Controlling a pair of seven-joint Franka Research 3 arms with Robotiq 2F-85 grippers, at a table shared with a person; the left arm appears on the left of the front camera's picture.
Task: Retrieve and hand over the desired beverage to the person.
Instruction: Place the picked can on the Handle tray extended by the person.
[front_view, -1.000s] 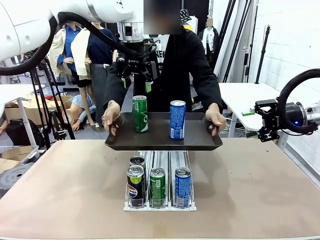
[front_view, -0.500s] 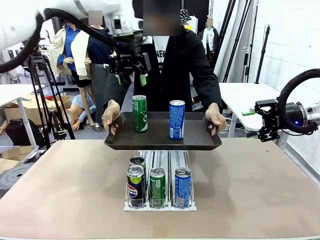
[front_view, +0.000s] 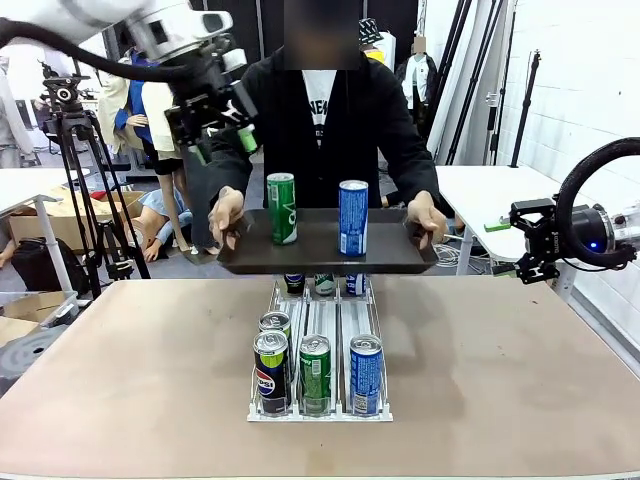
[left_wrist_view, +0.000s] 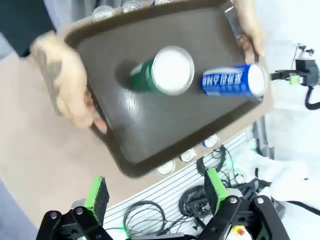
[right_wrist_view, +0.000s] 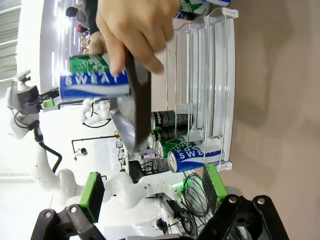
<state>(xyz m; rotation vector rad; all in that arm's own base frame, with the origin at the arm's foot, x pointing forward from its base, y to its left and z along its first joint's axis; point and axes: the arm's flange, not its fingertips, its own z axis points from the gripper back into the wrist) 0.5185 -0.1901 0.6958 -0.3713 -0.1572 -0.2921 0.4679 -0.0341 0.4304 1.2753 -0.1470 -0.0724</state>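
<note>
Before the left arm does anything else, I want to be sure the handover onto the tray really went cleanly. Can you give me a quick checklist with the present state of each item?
1. Left gripper open and empty: ok, jaws apart with nothing between them, up beside the person's shoulder.
2. Green can upright on the tray: ok.
3. Blue can upright on the tray, apart from the green can: ok.
4. Tray supported: ok, the person's hands grip both ends and it sits level above the rack.
5. Right gripper out of the way: ok, open and empty at the table's right side.
6. Which drink the person wanted: cannot tell.
</note>
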